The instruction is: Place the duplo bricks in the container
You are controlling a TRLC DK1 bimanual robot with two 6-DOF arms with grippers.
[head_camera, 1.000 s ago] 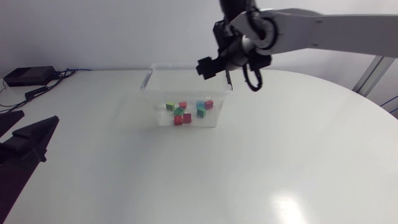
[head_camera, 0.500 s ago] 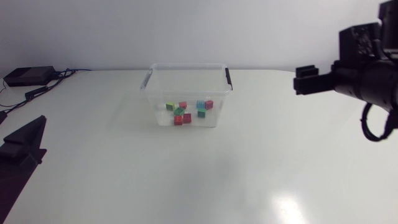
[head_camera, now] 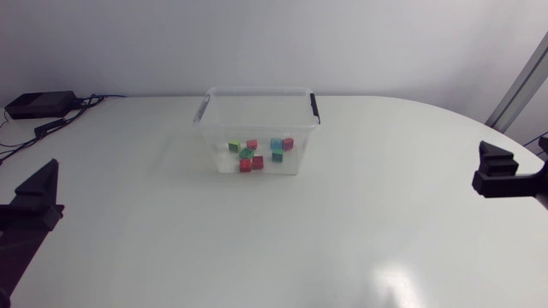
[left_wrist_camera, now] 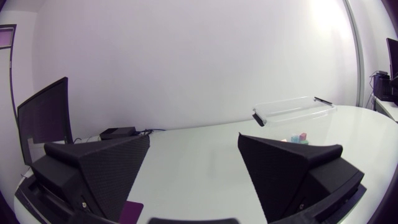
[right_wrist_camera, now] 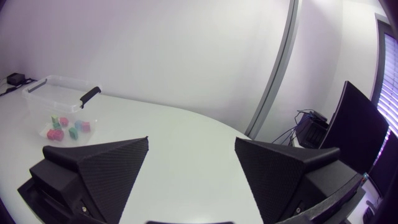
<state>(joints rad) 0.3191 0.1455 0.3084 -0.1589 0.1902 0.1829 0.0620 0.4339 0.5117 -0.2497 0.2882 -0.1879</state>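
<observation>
A clear plastic container point(head_camera: 257, 105) with black handle clips stands at the back middle of the white table. Several duplo bricks point(head_camera: 257, 154), red, green and blue, lie on its floor. It also shows far ahead of the left gripper point(left_wrist_camera: 193, 165) as the container point(left_wrist_camera: 292, 112), and far ahead of the right gripper point(right_wrist_camera: 189, 171) as the container point(right_wrist_camera: 59, 93) with bricks point(right_wrist_camera: 65, 127) inside. Both grippers stand open and empty, well away from the box. In the head view the left gripper point(head_camera: 30, 205) sits at the left edge and the right gripper point(head_camera: 505, 175) at the right edge.
The white table point(head_camera: 282, 239) spreads wide in front of the container. A black box with cables point(head_camera: 38, 104) lies at the back left corner.
My right arm has swung away from above the container to the table's right edge. The left gripper has drawn back slightly to the left. The bricks in the container have not moved.
</observation>
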